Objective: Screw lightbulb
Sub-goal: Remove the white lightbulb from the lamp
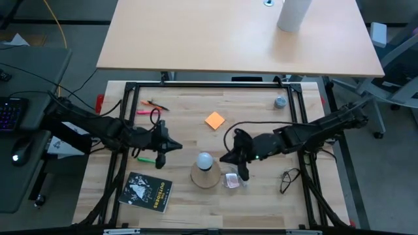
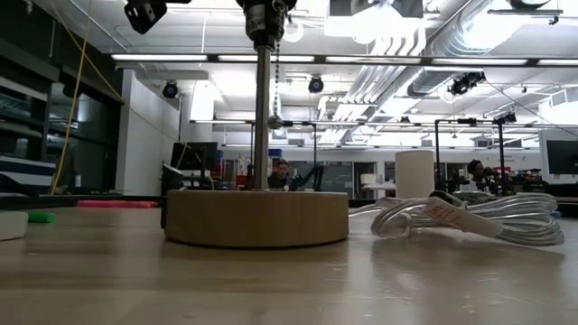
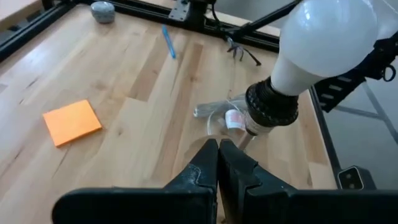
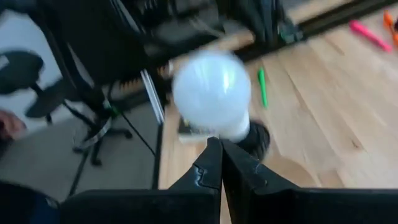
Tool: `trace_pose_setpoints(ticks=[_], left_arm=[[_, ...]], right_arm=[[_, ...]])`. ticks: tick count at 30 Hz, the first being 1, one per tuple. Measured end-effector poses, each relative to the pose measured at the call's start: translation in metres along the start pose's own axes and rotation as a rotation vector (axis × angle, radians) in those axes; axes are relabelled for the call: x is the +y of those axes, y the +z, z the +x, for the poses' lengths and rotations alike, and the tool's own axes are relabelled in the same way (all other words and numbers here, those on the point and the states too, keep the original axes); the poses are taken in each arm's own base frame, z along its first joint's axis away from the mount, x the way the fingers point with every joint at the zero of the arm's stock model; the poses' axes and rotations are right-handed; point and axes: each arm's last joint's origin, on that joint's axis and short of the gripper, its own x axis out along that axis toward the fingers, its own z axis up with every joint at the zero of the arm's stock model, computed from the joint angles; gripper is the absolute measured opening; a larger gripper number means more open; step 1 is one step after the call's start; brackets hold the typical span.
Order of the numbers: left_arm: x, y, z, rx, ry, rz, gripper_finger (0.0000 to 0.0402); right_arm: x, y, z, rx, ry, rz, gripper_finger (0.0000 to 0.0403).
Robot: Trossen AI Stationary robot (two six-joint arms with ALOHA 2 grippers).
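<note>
The white frosted lightbulb stands upright in a black socket above the tan round wooden disc. The disc rests flat on the table, and a metal stem rises from it. My left gripper is shut and empty, a little to the left of the bulb; the left wrist view shows the bulb apart from its fingertips. My right gripper is shut, close on the bulb's right. In the right wrist view its tips point at the bulb's neck.
A see-through packet with a white cord lies right of the disc. An orange note, a black booklet, pink and green markers, glasses and a grey lump lie around. A black frame borders the table.
</note>
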Motion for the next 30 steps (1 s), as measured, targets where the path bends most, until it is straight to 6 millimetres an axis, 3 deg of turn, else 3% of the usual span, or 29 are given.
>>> trace_pose_setpoints(ticks=[7,14,18,22,30], left_arm=[[-0.001,-0.001,0.001,0.010,-0.006,0.021,0.0000],[-0.002,-0.004,0.001,0.070,-0.094,0.053,0.0000],[-0.001,-0.007,0.001,0.106,-0.081,0.030,0.0000],[-0.004,-0.008,0.000,0.105,-0.078,-0.039,0.0000],[-0.019,-0.018,0.005,0.080,0.011,-0.177,0.0000]], right_arm=[[0.014,0.052,-0.019,-0.228,0.037,-0.114,0.0014],[0.017,0.085,-0.023,-0.195,-0.032,-0.195,0.0138],[0.022,0.091,-0.013,-0.197,-0.033,-0.204,0.0226],[0.026,0.093,-0.002,-0.167,0.023,-0.250,0.0289],[0.028,0.081,0.003,-0.041,0.088,-0.299,0.0330]])
